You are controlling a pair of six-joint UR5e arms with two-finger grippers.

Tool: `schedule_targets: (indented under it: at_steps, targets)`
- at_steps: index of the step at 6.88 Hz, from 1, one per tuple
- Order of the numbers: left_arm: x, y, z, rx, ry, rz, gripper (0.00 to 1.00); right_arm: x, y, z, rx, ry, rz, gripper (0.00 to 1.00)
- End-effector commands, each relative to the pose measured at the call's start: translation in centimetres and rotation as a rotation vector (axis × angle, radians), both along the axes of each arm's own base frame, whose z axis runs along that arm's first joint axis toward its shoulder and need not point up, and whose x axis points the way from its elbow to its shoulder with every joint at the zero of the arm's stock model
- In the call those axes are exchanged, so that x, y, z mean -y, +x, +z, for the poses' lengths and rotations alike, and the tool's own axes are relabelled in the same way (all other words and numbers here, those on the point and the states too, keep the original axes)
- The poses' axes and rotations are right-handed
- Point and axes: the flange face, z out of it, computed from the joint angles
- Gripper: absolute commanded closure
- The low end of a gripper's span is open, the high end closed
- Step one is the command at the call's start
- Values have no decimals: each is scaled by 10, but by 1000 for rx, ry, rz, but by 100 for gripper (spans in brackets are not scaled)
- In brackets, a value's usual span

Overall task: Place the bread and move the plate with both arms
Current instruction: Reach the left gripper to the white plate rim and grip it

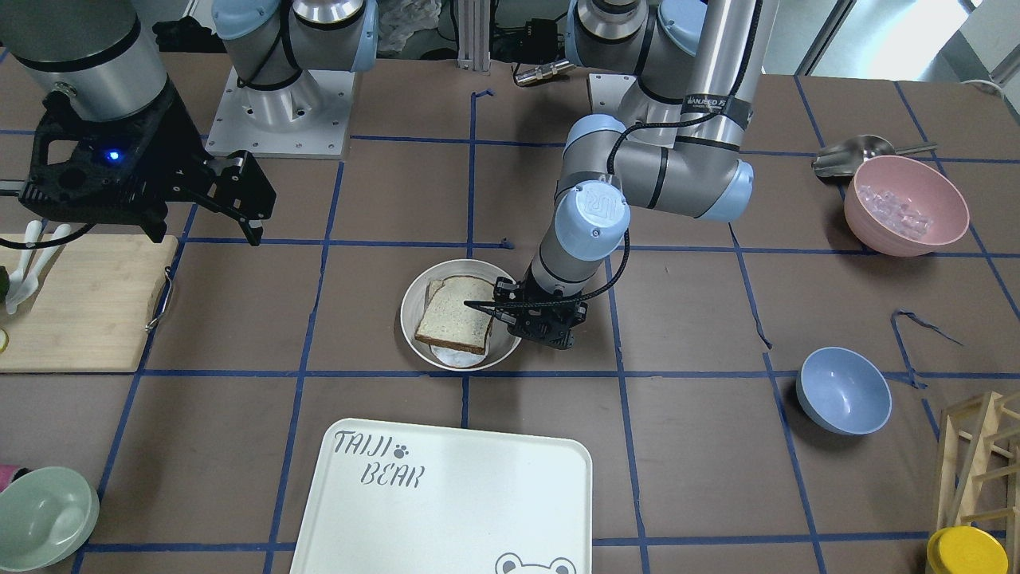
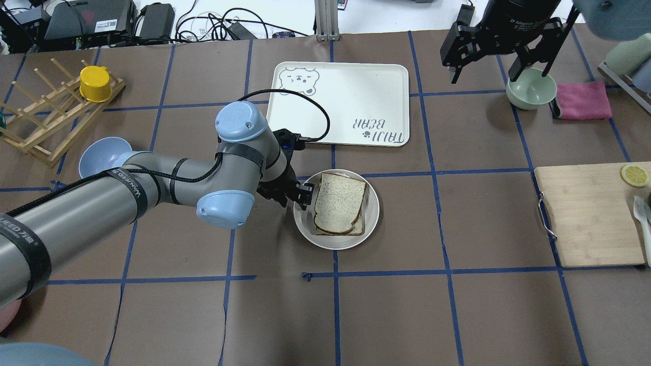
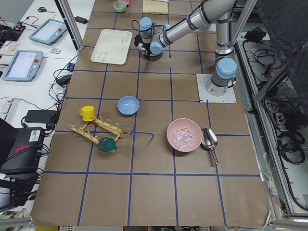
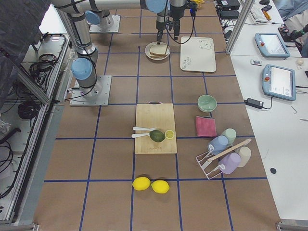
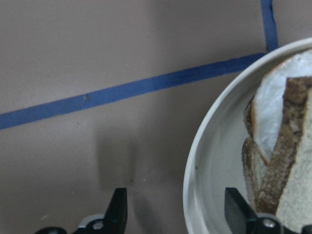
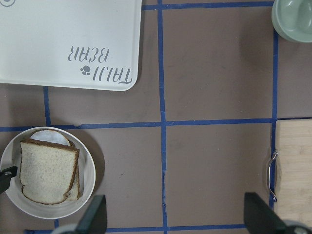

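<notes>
The bread [image 2: 339, 202], a slice with dark brown crust, lies on top of another slice in the round cream-white plate [image 2: 374, 216] at mid-table. It also shows in the front view [image 1: 454, 313] and the right wrist view [image 6: 48, 171]. My left gripper [image 2: 301, 200] is open and low at the plate's left rim. In the left wrist view [image 5: 178, 214] one finger is outside the rim [image 5: 197, 161] and the other inside, beside the bread [image 5: 292, 161]. My right gripper [image 2: 501, 68] is open and empty, high above the table's far right.
The white TAIJI BEAR tray [image 2: 341, 101] lies just beyond the plate. A pale green bowl [image 2: 530, 89] and pink cloth [image 2: 582, 100] are far right, a wooden cutting board [image 2: 590, 213] right. A blue bowl [image 2: 99, 155] and wooden rack [image 2: 46, 117] are left.
</notes>
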Motion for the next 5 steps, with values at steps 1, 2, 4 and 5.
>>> schedule_targets:
  at_steps: [1,2,4,5]
  targets:
    - [1,-2,1,-26,9,12,100,1,0,-1,1,1,0,0]
    - [2,-1,4,-24,8,24,100,0,-1,0,1,0,-1,0]
    - [17,-5,45,-76,-2,49,100,2,-1,-1,1,0,-1,0]
    - [35,-10,76,-86,18,81,100,2,-2,-2,0,3,-3,0]
